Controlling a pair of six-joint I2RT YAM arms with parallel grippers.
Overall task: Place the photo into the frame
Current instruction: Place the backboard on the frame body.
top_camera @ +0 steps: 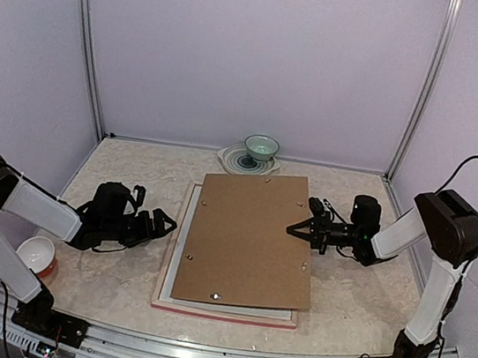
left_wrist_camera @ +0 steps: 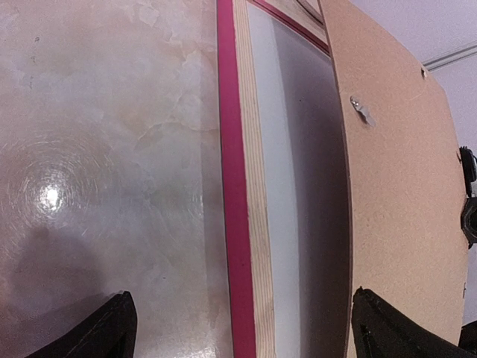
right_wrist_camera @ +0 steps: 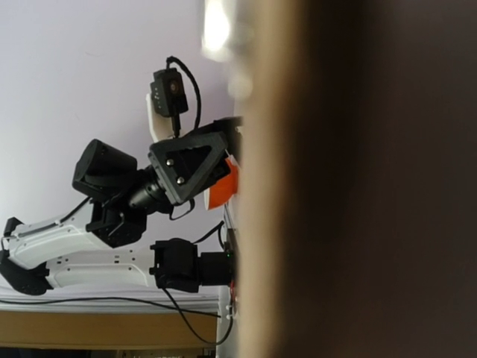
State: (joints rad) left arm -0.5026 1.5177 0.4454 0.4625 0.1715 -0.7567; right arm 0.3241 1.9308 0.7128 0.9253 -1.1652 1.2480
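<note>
The thin pink-red wooden frame [top_camera: 229, 315] runs lengthwise away from the arms — spread left claw [top_camera: 164, 222] just beside its left rail, right claw [top_camera: 296, 230] pressed together at the edge of the brown hardboard [top_camera: 248, 238].

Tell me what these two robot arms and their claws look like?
The left arm and right arm have smooth white shells between chunky black joints. The left claw and right claw are black, each with two angular, pointed fingers. A thin black cable loops outside the right arm's top joint.
</note>
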